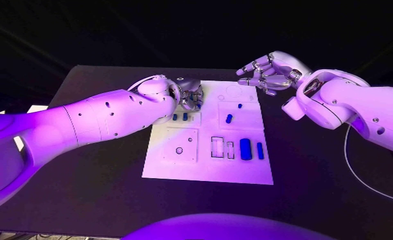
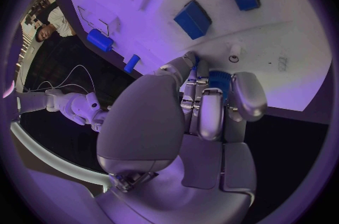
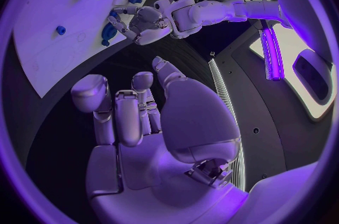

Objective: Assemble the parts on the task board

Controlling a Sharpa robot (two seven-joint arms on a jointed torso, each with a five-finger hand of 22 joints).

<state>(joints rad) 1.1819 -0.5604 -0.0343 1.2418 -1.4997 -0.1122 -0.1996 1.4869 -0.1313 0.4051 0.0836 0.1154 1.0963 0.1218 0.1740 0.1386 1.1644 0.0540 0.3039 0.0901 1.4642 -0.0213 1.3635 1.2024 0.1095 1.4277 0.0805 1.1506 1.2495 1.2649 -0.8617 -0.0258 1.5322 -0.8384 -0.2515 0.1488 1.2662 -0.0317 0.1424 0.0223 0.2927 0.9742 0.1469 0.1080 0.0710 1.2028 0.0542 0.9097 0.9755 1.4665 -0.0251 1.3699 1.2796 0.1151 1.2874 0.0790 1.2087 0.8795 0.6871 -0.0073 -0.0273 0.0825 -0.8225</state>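
The white task board lies in the middle of the black table. My left hand is over its far left corner; in the left wrist view its fingers curl round a blue part at the board. The right wrist view shows that hand with the blue part at its fingertips. My right hand hovers above the board's far right edge, fingers apart, holding nothing. Other blue parts: a small one, two long ones, a pair near my left hand.
Raised white blocks and empty slots mark the board's near half, with a round hole on its left. Bare black table surrounds the board. A cable hangs from my right arm.
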